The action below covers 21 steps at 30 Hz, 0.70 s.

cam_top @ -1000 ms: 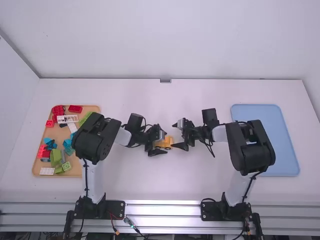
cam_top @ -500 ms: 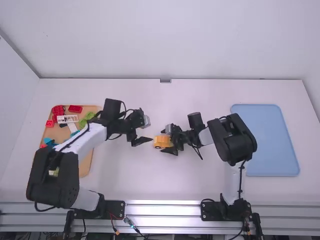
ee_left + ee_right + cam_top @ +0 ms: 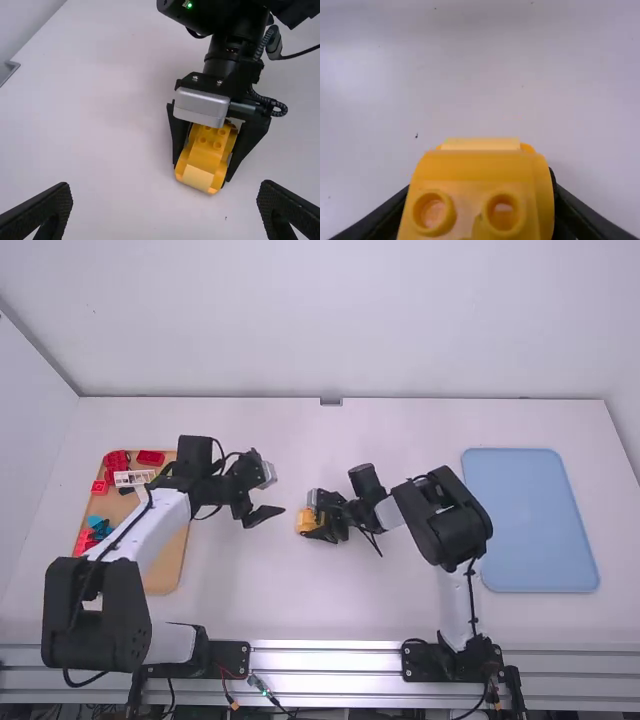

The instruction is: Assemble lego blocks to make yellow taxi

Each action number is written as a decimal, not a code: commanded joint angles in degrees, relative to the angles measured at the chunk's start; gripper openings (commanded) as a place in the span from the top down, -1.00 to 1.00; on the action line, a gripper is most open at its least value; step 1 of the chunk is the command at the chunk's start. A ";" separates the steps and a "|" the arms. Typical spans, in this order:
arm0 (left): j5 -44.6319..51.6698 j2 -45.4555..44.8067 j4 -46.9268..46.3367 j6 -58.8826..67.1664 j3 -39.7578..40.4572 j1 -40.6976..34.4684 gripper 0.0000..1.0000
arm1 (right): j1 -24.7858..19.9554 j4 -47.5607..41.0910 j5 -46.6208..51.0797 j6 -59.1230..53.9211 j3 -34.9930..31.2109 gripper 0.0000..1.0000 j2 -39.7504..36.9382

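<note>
Left gripper (image 3: 275, 492): two fingers, spread wide, nothing between them; in the high view it sits left of the middle, well apart from the work. Right gripper (image 3: 313, 517): two fingers closed on the yellow block assembly (image 3: 209, 152), one finger along each side, near the middle of the table (image 3: 400, 430). Whether the assembly touches the table, cannot tell. Count, assembly: one; left wrist view gives four studs on its face and one pale yellow part (image 3: 197, 177) at the end away from the right gripper's palm; right wrist view gives two studs. Count, trays: two. One wooden tray (image 3: 168, 568) at the far left, partly behind the left arm; one blue tray (image 3: 530, 520) at the far right. In the wooden tray: one white lattice piece (image 3: 134, 478), several red blocks (image 3: 151, 457), some blue blocks (image 3: 98, 524). Full block count cannot be told, arm in the way.
</note>
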 commanded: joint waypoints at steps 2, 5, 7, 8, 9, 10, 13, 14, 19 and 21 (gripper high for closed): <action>0.87 -0.90 0.04 0.83 -1.14 0.02 -0.98 | -0.15 -0.46 1.29 0.72 0.63 0.14 1.14; 0.87 -0.90 -0.02 0.79 -1.20 0.22 -0.98 | -0.72 -0.72 -0.24 0.76 0.66 0.14 0.44; 0.87 -0.90 0.07 0.81 -1.20 -0.22 -0.98 | -2.01 -1.84 -1.01 0.68 0.63 0.12 -1.07; 0.87 -0.90 0.28 0.76 -1.20 -0.26 -0.98 | -2.80 -2.80 -1.03 0.68 0.66 0.10 -2.10; 1.20 -0.90 1.01 0.74 -1.40 -0.17 -0.98 | -4.39 -4.92 -0.28 0.52 0.61 0.09 -4.50; 1.36 -0.90 1.55 0.79 -1.62 -0.20 -0.98 | -5.29 -6.36 0.52 0.00 0.59 0.09 -5.88; 1.31 -0.87 4.55 0.55 -2.86 -0.31 -0.98 | -9.46 -13.60 5.40 -3.48 0.59 0.10 -11.96; 1.36 -0.83 5.84 0.57 -3.45 -0.33 -0.98 | -11.74 -16.94 7.85 -4.94 0.59 0.17 -14.93; 1.29 -0.07 13.27 -1.40 -6.23 -0.31 -0.98 | -25.16 -27.26 17.49 -6.62 0.57 0.24 -26.14; 1.20 0.11 16.15 -3.41 -7.02 -0.28 -0.98 | -30.42 -29.03 18.47 -6.16 0.57 0.24 -28.35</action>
